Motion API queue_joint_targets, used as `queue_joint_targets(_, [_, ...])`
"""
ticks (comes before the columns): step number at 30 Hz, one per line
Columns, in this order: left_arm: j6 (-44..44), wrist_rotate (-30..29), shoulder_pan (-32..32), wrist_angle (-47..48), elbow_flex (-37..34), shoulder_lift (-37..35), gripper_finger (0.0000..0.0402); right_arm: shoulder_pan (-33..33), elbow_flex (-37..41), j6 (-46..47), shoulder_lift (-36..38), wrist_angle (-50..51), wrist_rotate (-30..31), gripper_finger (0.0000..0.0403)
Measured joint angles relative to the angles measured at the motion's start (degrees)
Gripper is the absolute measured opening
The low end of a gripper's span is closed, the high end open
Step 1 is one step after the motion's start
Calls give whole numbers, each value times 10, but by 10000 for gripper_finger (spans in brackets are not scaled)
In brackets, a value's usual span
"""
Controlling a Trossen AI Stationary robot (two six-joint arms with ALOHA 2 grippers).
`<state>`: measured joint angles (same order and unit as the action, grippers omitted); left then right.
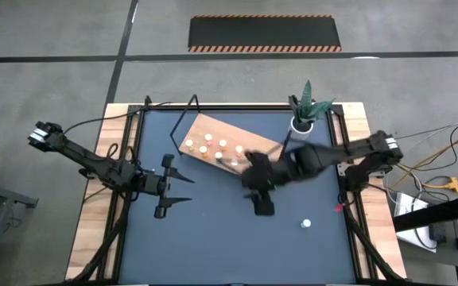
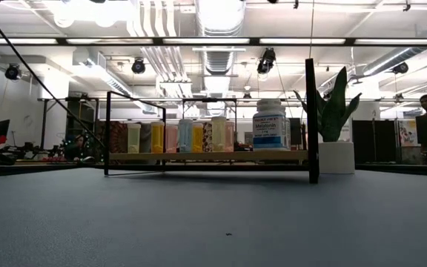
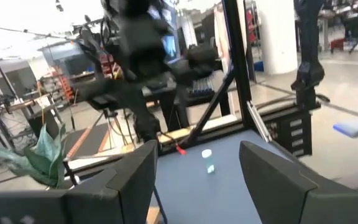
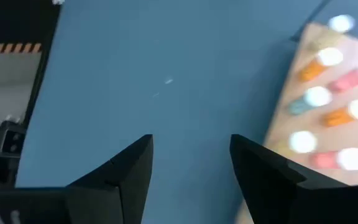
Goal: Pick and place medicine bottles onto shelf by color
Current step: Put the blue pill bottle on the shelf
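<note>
Bright overhead lights, blurred wrist views

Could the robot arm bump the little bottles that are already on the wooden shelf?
It might. The right gripper hangs open and empty, its arm crossing the near corner of the shelf, where the small bottles stand close together; a low swing could topple some. One light-blue bottle stands alone on the blue table near the right edge, so a clumsy grab could roll it off. The left gripper waits open, to the left of the shelf.
</note>
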<state>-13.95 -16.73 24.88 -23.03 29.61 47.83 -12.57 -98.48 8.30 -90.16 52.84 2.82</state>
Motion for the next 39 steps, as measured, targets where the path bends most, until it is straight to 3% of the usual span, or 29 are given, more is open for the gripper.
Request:
queue_joint_targets(5, [1,4,0,-54,0,46,212,-82,166,69,60,-115,42,201])
queue_joint_targets(9, [2,4,0,-130,-1,95,212,-134,268,132,92,-149,54,194])
queue_joint_targets(18, [17,4,0,-349,7,214,212,-243,446,221,143,-232,191,185])
queue_joint_targets(28, [-3,4,0,-534,40,347,212,-290,552,216,143,-392,315,183])
queue_joint_targets(34, [-6,4,-1,-545,86,395,212,-302,583,183,116,-473,317,183])
queue_joint_targets(39, [-16,4,-1,-545,114,413,212,-311,585,181,105,-476,316,183])
